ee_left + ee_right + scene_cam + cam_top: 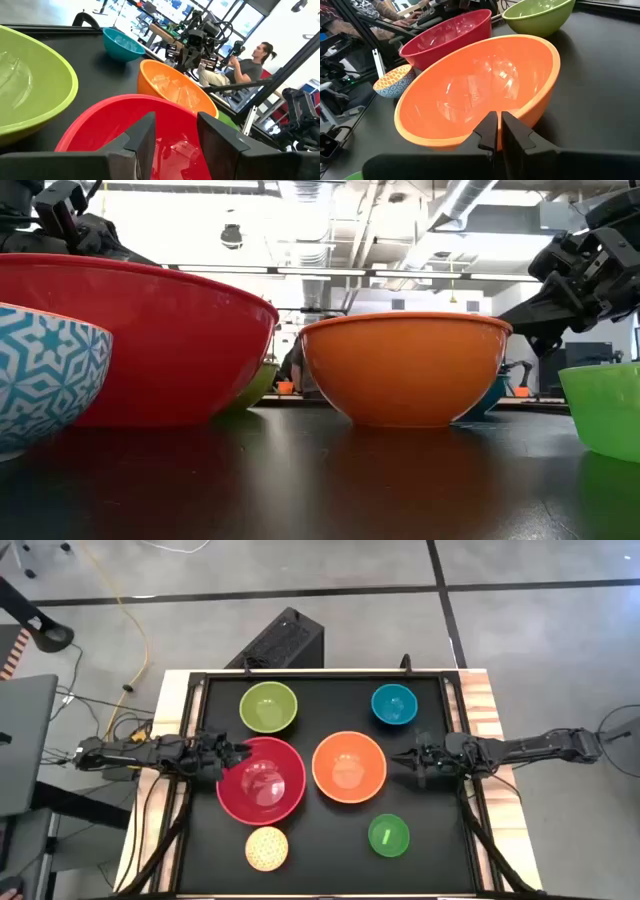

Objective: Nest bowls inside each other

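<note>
Six bowls stand apart on the black table. The red bowl is left of centre, with the orange bowl beside it. Farther back are the lime-green bowl and the blue bowl. The dotted yellow bowl and the bright green bowl are near the front. My left gripper is open at the red bowl's left rim. My right gripper is shut, its tips at the orange bowl's right rim. My left gripper comes level from the table's left, its open fingers over the red bowl's near rim; whether they touch it I cannot tell. My right gripper comes level from the table's right, its shut fingertips at the orange bowl's rim; whether they touch it I cannot tell.
The black mat has raised black edges on the left and right. A black box stands on the floor beyond the far edge. A person sits in the room behind the table. Bare mat lies between the front bowls.
</note>
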